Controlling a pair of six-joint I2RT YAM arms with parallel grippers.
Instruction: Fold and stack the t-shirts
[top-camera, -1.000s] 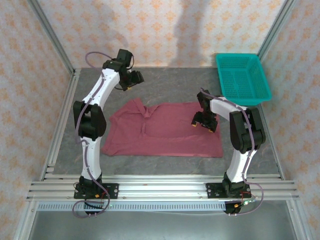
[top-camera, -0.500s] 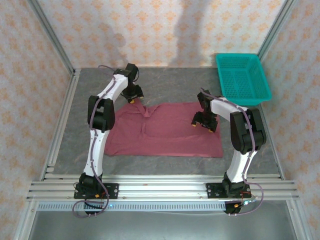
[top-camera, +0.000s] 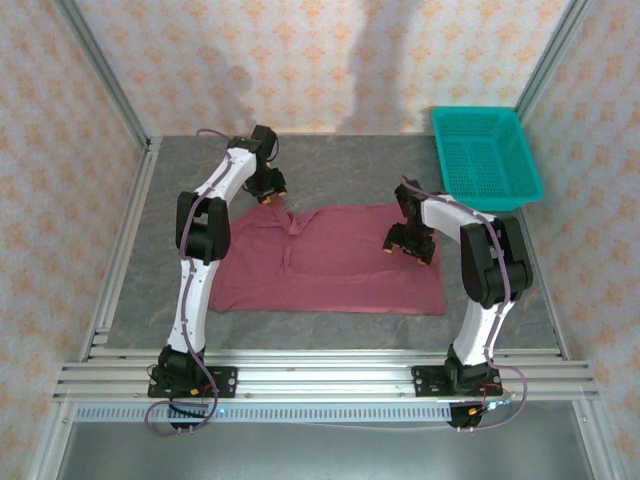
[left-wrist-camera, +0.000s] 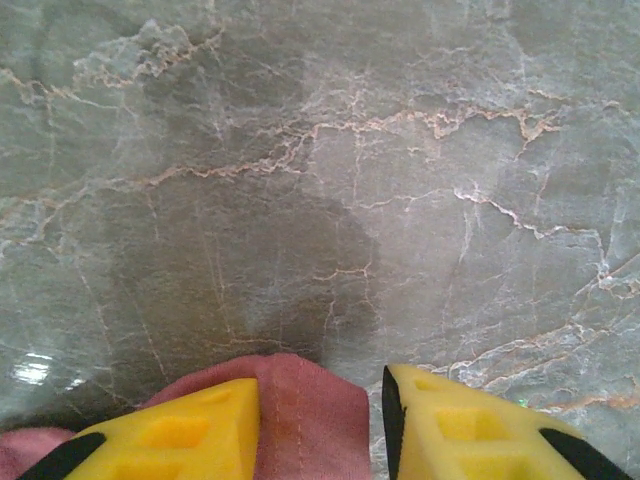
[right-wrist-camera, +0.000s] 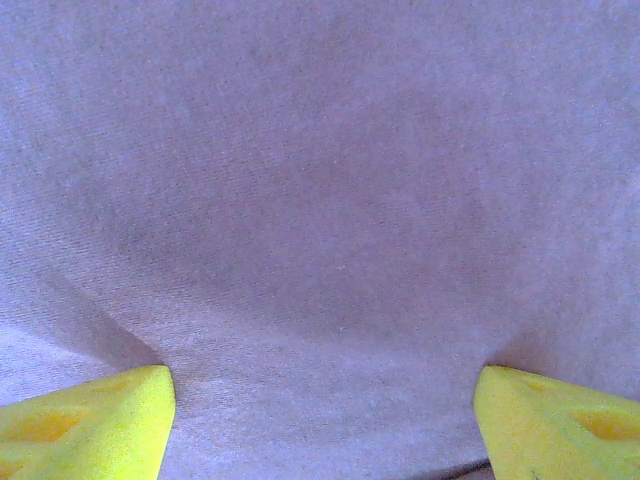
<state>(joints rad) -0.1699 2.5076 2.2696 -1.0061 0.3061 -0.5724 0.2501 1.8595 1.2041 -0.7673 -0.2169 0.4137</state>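
— Maroon t-shirt (top-camera: 330, 260) lies spread flat mid-table (top-camera: 340, 165), between the two arms. The left gripper (top-camera: 272, 195)?
— Down at the shirt's far left corner. Its fingers (left-wrist-camera: 180, 430) are partly apart with a fold of the edge between them, not visibly pinched.
— And the right gripper (top-camera: 410, 248)?
— Spread wide, tips pressed on the cloth near its right edge.
— Room to move?
— Bare stone beyond the far edge. The teal basket (top-camera: 487, 158) sits well apart, far right.
— Changed?
— A second ago the left gripper hung farther back, off the shirt. The right hasn't moved.
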